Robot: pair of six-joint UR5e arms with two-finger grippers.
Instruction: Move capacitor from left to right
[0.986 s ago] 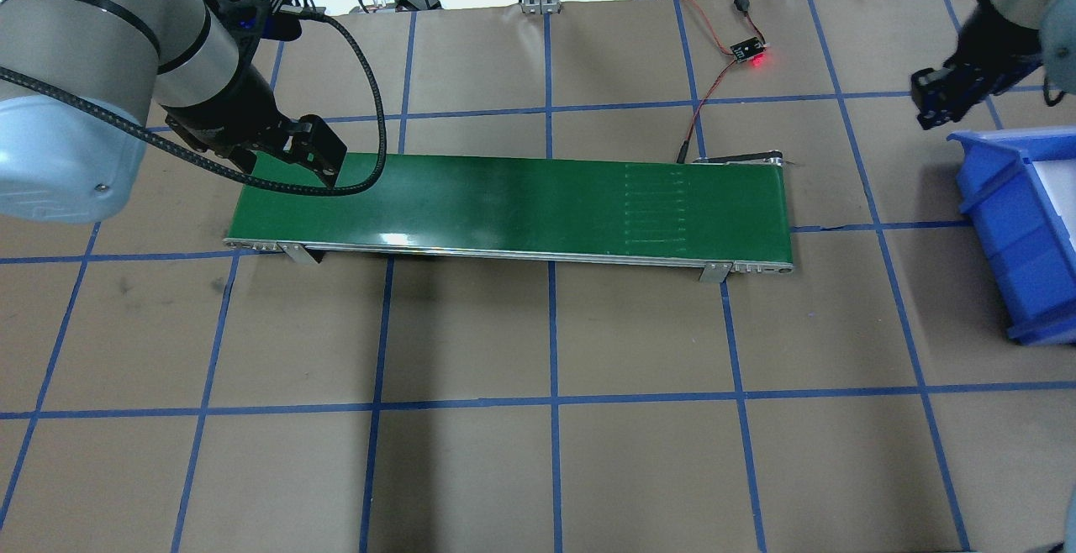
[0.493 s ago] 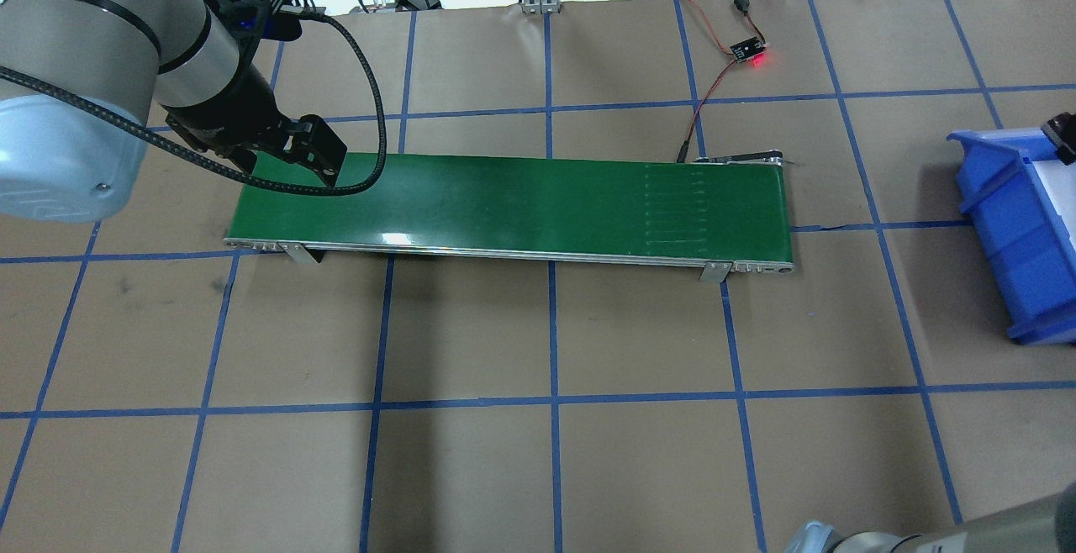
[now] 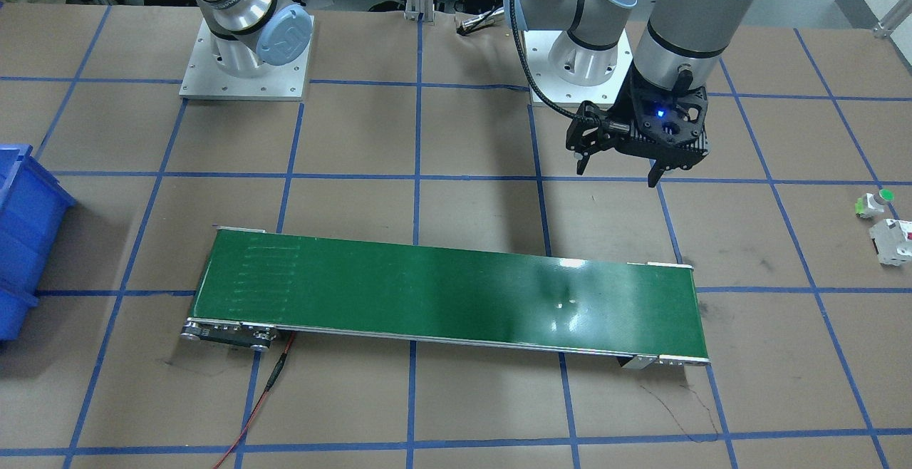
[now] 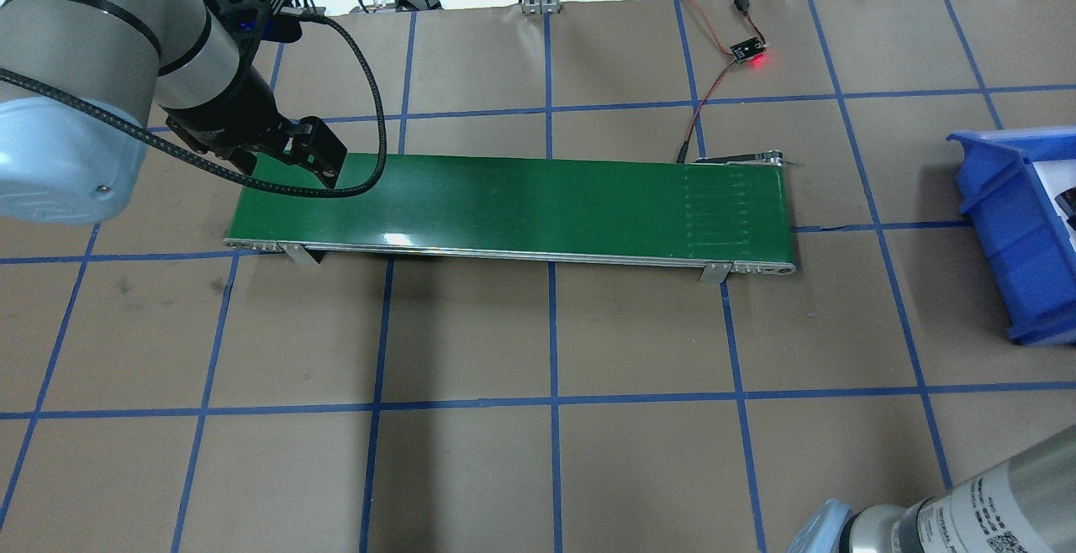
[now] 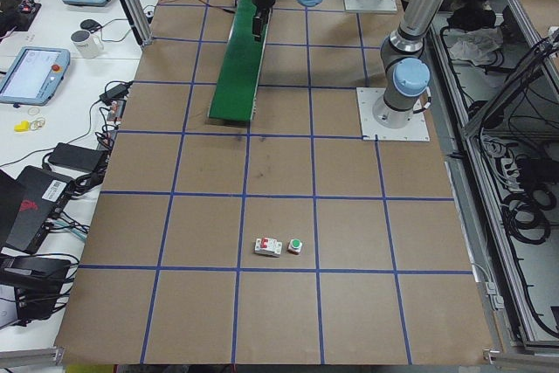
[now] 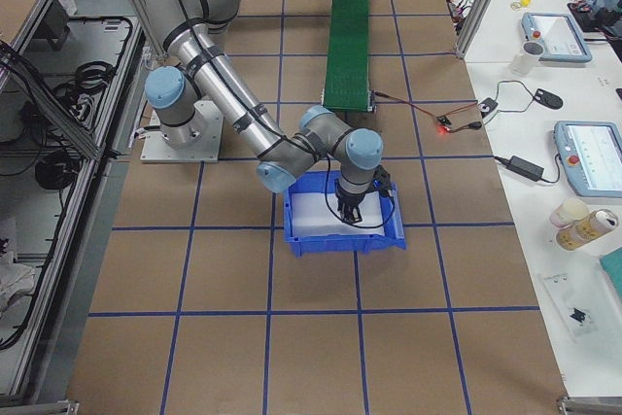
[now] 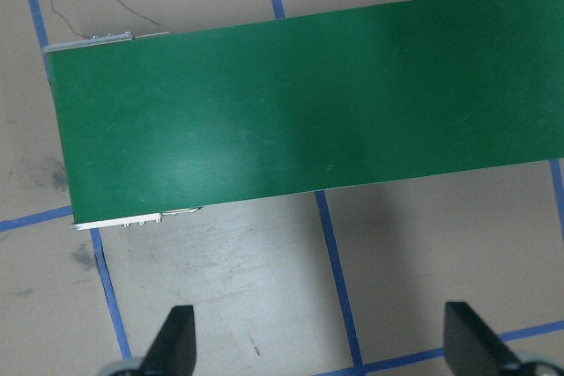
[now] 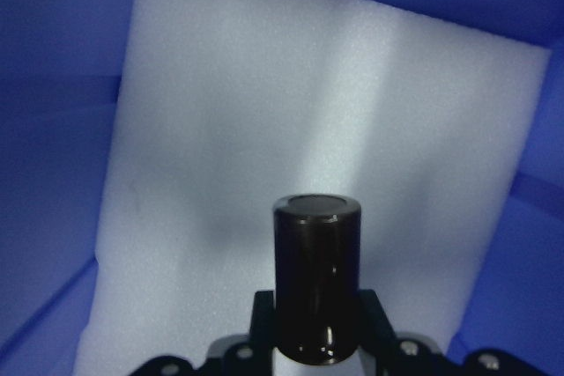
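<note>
The capacitor (image 8: 315, 279) is a dark stubby cylinder. My right gripper (image 8: 315, 328) is shut on its lower part and holds it upright over the white foam (image 8: 264, 129) that lines the blue bin (image 6: 389, 235). In the exterior right view the right gripper (image 6: 348, 203) points down into that bin. My left gripper (image 3: 616, 175) is open and empty. It hovers over the left end of the green conveyor belt (image 4: 504, 200). In the left wrist view its fingers (image 7: 176, 345) stand wide apart beside the belt (image 7: 308, 112).
A white part with a green cap (image 3: 875, 203) and a white boxy part with a red mark (image 3: 892, 239) lie on the table on my left. A sensor board with a red light (image 4: 751, 53) and its wires lie behind the belt's right end.
My right arm has swung from the far right corner down to the blue bin, and its forearm now shows at the lower right. The belt's faint marks have shifted right. The left arm stayed put.
</note>
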